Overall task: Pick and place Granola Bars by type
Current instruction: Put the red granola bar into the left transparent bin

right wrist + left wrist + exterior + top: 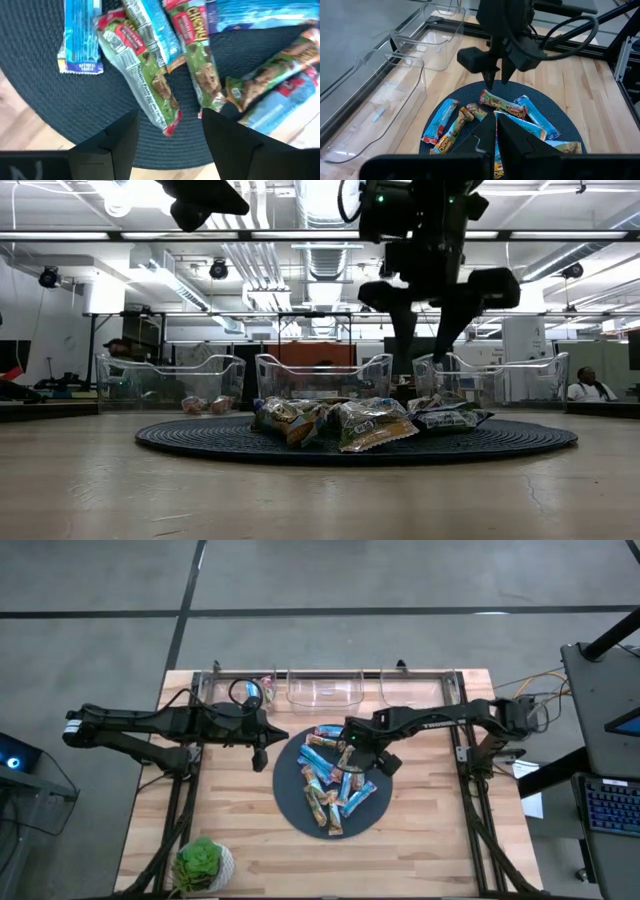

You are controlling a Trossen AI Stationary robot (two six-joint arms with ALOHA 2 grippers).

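As right end effector (170, 132) hangs fingers apart above Granola Bars (145, 82) on mat (60, 100), left end effector (259, 756) waits closed beside.

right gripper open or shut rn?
Open: right gripper fingers stand apart above the granola bars on the mat, holding nothing.

Wooden table (420, 840): dark round mat (290, 795) at centre, 3 clear bins (324, 690) along far edge, potted plant (203, 864) near corner.

One camera looks straight down, one level across the table; the wrist cameras share the dark mat (445, 100).
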